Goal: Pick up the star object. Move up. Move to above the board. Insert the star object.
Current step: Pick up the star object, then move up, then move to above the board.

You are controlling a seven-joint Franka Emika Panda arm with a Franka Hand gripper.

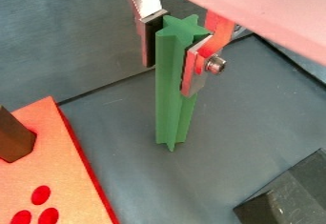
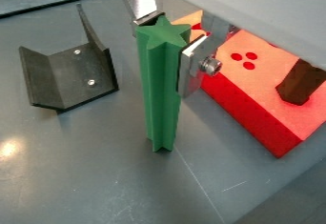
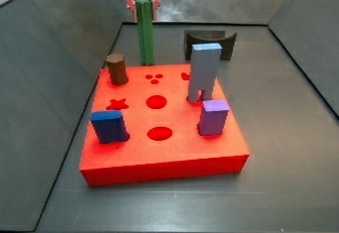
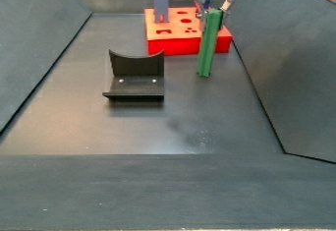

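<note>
Green and ridged, the single star object (image 2: 159, 85) stands upright on the grey floor, long axis vertical, beside the one red board (image 3: 159, 128); my gripper (image 2: 170, 30) has its fingers clamped on its top.

Star object (image 2: 159, 85): matt green plastic, ridged sides, faint layer lines. Gripper (image 2: 173, 32) at its top; fingers (image 2: 140, 1) flat brushed silver metal with dark pads. Board (image 3: 185, 148): red plastic, smooth, slight sheen. Fixture (image 2: 64, 71): dark matt metal or plastic, cannot tell which. Floor (image 4: 197, 127): dark grey, smooth, dull reflections.
</note>
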